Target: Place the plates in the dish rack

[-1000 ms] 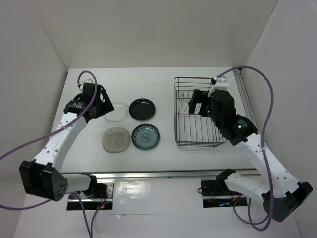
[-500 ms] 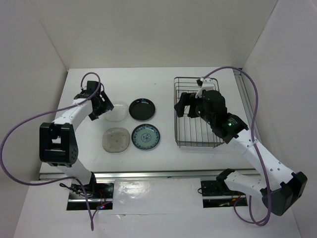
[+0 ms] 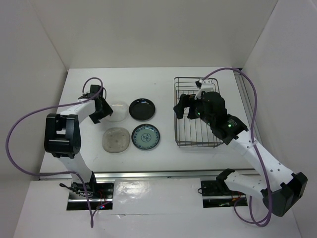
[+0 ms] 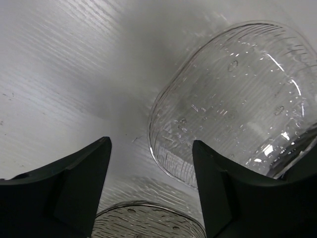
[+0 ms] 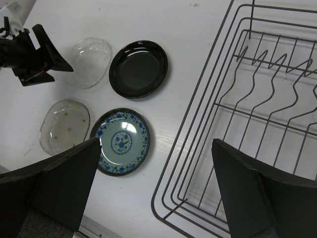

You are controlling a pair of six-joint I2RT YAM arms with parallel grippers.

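The black plate (image 5: 138,69) and patterned plate (image 5: 121,141) lie flat — dish rack (image 5: 233,108) beside them.

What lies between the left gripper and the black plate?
The clear plate lies there, its edge at the left gripper, the black plate beyond it. The top external view shows this.

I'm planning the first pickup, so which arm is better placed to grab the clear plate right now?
Left. The left gripper sits at the clear plate's edge, jaws open with the rim between them. The right gripper hangs over the dish rack, well apart from that plate.
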